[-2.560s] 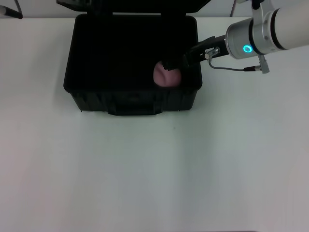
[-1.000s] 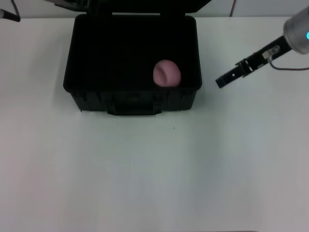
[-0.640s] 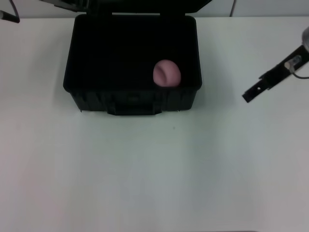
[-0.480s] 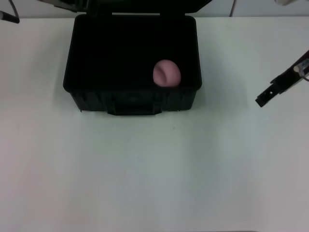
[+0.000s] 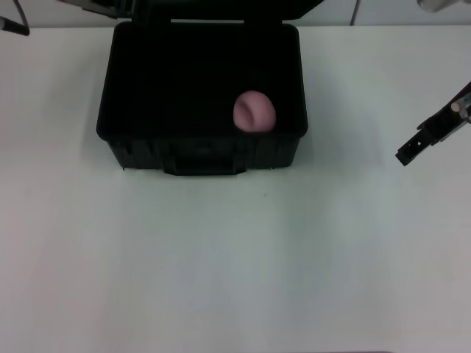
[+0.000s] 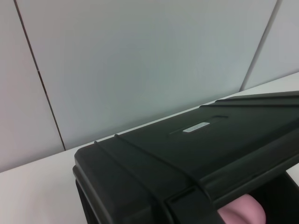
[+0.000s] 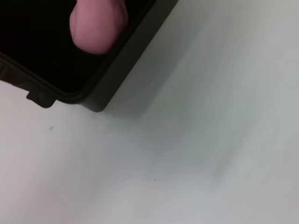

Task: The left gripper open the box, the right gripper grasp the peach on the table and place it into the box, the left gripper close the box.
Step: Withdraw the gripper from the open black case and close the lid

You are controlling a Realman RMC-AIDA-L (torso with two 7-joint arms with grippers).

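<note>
White surface (image 5: 235, 257) carries the black box (image 5: 199, 151), lid up, with the peach (image 5: 255, 112) inside near its front-right corner. Right gripper (image 5: 409, 151) hangs over the surface well right of the box, holding nothing; can't tell how far its jaws are open. Left gripper not visible.

The head camera looks steeply down from above on the open black ribbed plastic box (image 5: 200, 95) standing on the white worktop (image 5: 235, 257), taking in the whole case from some way off. The left wrist camera sits close above the box's raised lid (image 6: 196, 149), facing a pale panelled wall (image 6: 140, 60). The right wrist camera looks down close on the box's near right corner (image 7: 93, 100); all three views share the small pale pink peach (image 5: 255, 112) inside the box.
</note>
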